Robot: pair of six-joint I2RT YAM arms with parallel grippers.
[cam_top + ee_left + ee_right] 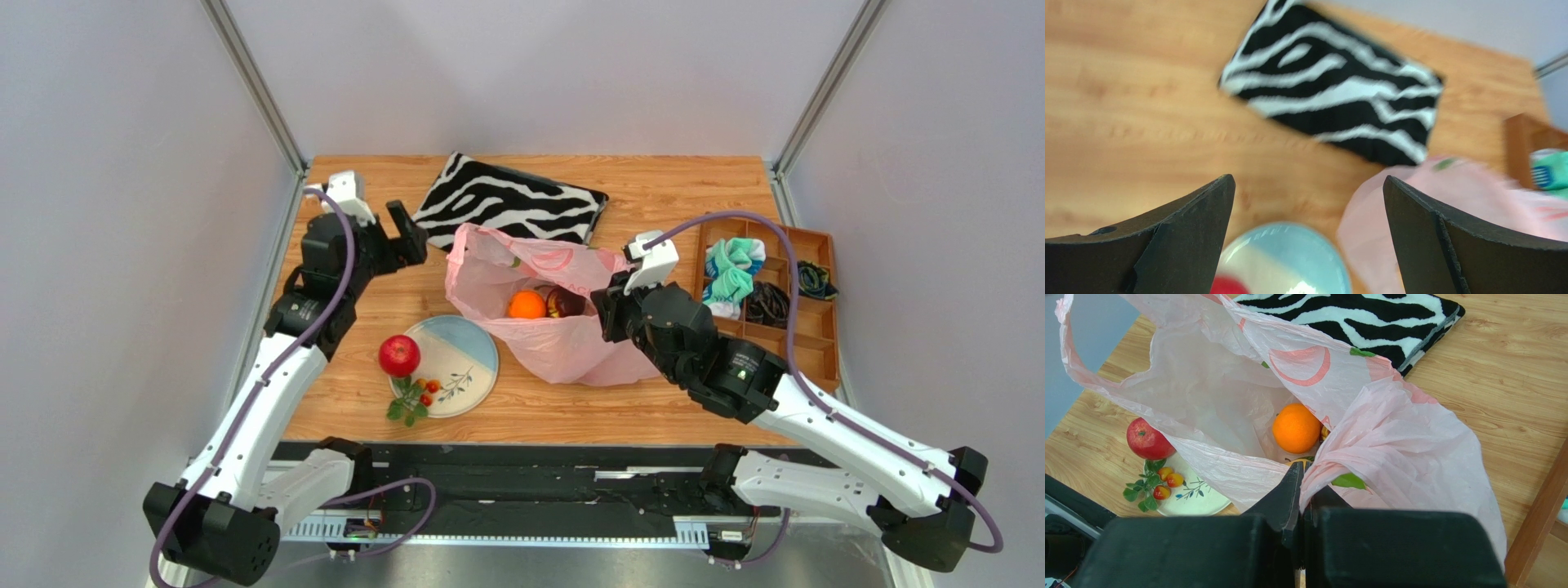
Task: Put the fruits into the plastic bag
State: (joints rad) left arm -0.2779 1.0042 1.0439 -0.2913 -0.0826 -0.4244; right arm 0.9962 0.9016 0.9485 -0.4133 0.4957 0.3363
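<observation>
Pink film: the plastic bag (558, 349) sits mid-table, between the zebra pouch (509, 202) on the far side and the plate (472, 349) at near left. Its mouth is open upward.

Right gripper (604, 306) is clamped on the bag's near-right rim. In the wrist view its fingers (1287, 496) are closed tight on a fold of film and on nothing else, propping the mouth open.

In the bag: orange (526, 304), and a dark maroon fruit (566, 301) just to its right, touching or nearly so.

Not yet bagged: red apple (399, 355) at the plate's left edge, and the berry sprig (417, 398) on its near edge, leaves hanging off the rim.

Left gripper (411, 239) has its jaws spread wide and holds nothing. It hovers over bare wood at far left, beside the pouch's left corner.

Key geometry:
- The apple lies almost straight toward the near side from the left fingers, and lower. The left wrist view shows the plate and a sliver of red at the bottom edge, between the fingers.
- The left arm is clearly the nearer one, and the right is tied up with the bag.
- The apple is round, so there's no axis to align to. The sprig lies flat, long axis roughly near-far, and is probably the fiddlier pick.
- The bag mouth is right of the apple, so I'd expect a short carry rightward over the plate.

Risk: the bag's left lip stands up beside the plate's right edge and could snag an incoming fruit.
</observation>
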